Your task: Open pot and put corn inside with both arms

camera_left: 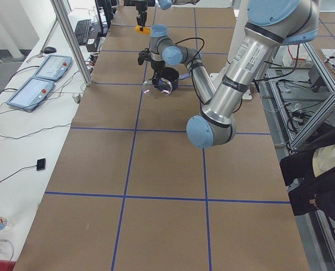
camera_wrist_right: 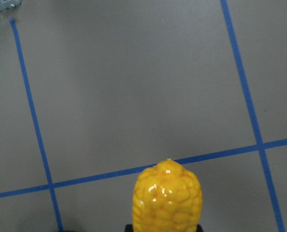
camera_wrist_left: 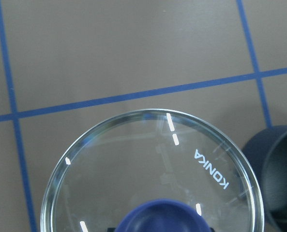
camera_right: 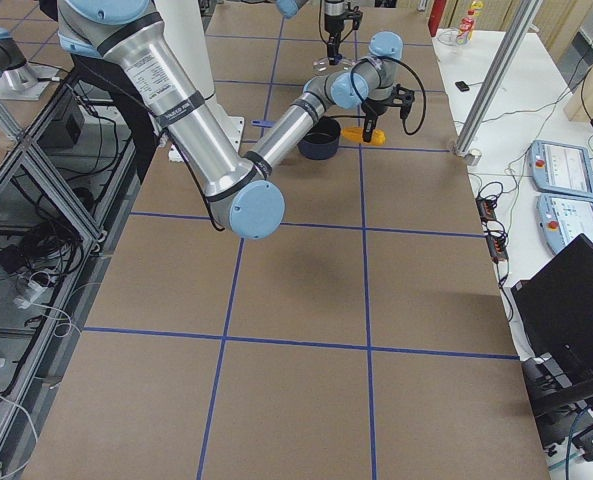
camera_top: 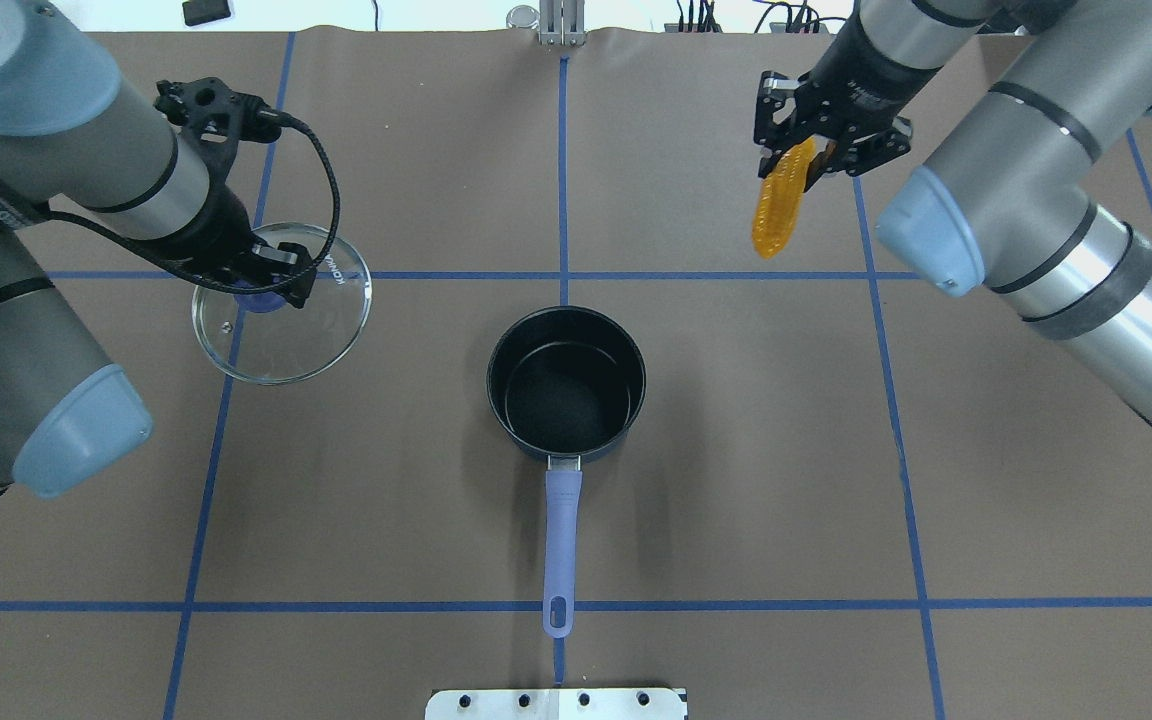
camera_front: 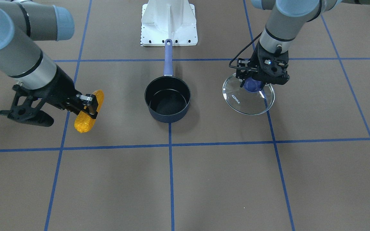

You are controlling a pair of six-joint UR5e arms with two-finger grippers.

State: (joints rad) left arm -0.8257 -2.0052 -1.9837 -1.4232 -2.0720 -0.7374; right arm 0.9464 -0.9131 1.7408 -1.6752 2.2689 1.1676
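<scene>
The left arm (camera_top: 86,150) is reached in from the overhead view's left, with its wrist turned steeply downward. The left claw (camera_front: 253,84) is clamped on the blue knob (camera_front: 252,86) of a glass lid (camera_front: 249,103). The lid is held off to the robot's left of the saucepan (camera_front: 169,117), apart from it and slightly tilted. The lid's lower edge is well clear of the tabletop (camera_front: 223,179).

The right arm (camera_top: 1026,200) is stretched across the far right of the tabletop, with its forearm slanted down. The right claw (camera_front: 90,104) is closed around the corn (camera_front: 85,124), gripped partway along its length. The cob is held on a slant, well apart from the saucepan, on the robot's right side.

The saucepan is set at the middle of the tabletop with its top uncovered and its black inside showing. Its handle (camera_front: 168,57) is pointed toward the robot's base plate (camera_front: 169,29).

In the left wrist view the knob is cut off by the lower edge, only a part of the saucepan's rim is shown at the right, and the claw's fingers are out of frame. In the right wrist view only the corn's far end is seen. In both side views the claws are too small for their grip to be made out.
</scene>
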